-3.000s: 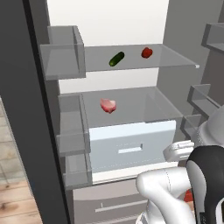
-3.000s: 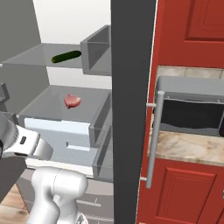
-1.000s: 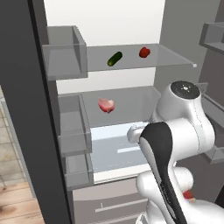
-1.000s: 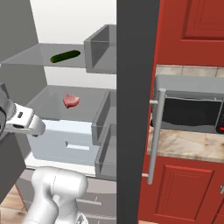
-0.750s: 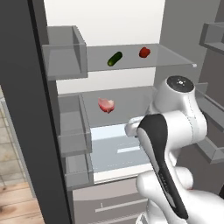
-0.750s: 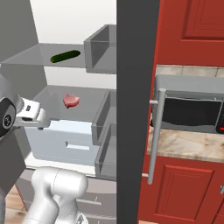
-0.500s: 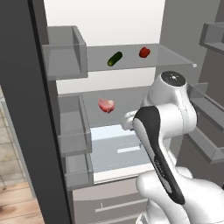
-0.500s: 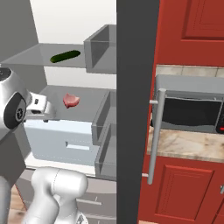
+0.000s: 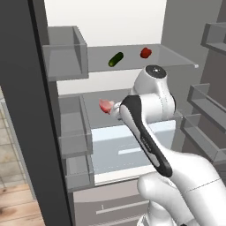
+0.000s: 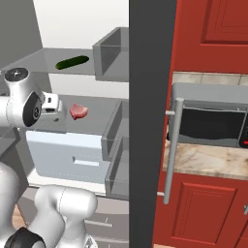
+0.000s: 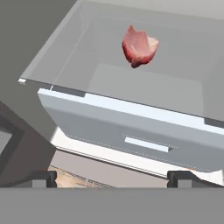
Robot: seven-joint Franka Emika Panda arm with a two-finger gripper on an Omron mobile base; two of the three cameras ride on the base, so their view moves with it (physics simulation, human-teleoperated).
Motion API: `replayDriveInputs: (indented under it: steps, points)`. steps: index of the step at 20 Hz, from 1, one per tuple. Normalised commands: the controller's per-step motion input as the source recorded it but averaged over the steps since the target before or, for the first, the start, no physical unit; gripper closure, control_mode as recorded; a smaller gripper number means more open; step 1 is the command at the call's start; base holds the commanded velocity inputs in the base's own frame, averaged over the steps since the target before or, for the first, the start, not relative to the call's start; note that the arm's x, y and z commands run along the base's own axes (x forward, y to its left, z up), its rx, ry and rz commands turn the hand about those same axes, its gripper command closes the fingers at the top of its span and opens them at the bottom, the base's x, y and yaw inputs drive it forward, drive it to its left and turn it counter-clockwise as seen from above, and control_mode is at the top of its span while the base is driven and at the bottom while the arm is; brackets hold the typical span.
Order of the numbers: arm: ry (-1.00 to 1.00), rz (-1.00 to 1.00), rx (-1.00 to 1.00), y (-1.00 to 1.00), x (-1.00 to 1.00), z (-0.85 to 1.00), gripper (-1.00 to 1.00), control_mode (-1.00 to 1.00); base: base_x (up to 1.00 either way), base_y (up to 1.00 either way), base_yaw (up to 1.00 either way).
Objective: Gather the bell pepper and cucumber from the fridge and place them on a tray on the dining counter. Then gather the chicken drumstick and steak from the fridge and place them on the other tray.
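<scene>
The arm has risen in front of the fridge [image 9: 132,26], raising the gripper [image 11: 111,177], jaws spread and empty, toward the steak [image 11: 139,46] at 12 o'clock on the middle shelf, while cucumber [image 9: 116,59] and bell pepper [image 9: 145,53] remain uncollected above.

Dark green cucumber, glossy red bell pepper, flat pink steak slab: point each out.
dark green cucumber [image 9: 116,59], left base view, middle of its body on the upper glass shelf.
glossy red bell pepper [image 9: 145,53], left base view, centre of its rounded side.
flat pink steak slab [image 11: 139,47], hand view, middle of its pink face.
</scene>
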Motion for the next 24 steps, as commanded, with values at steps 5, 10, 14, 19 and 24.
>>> replayDriveInputs:
  steps: [5, 10, 14, 19, 24]
  points:
    - [-0.01, 0.00, -0.03, 0.25, 0.58, -0.01, -1.00, -1.00, 0.00, 0.00, 0.00]
    - [0.00, 0.00, -0.09, 0.03, 0.29, -0.04, -1.00, -1.00, 0.00, 0.00, 0.00]
    - [0.00, 0.00, -0.09, 0.00, 0.29, -0.11, -1.00, -1.00, 0.00, 0.00, 0.00]
    - [0.02, 0.00, -0.07, 0.00, 0.31, -0.17, -1.00, -1.00, 0.00, 0.00, 0.00]
    - [0.04, 0.00, -0.06, 0.00, 0.33, -0.22, -1.00, -1.00, 0.00, 0.00, 0.00]
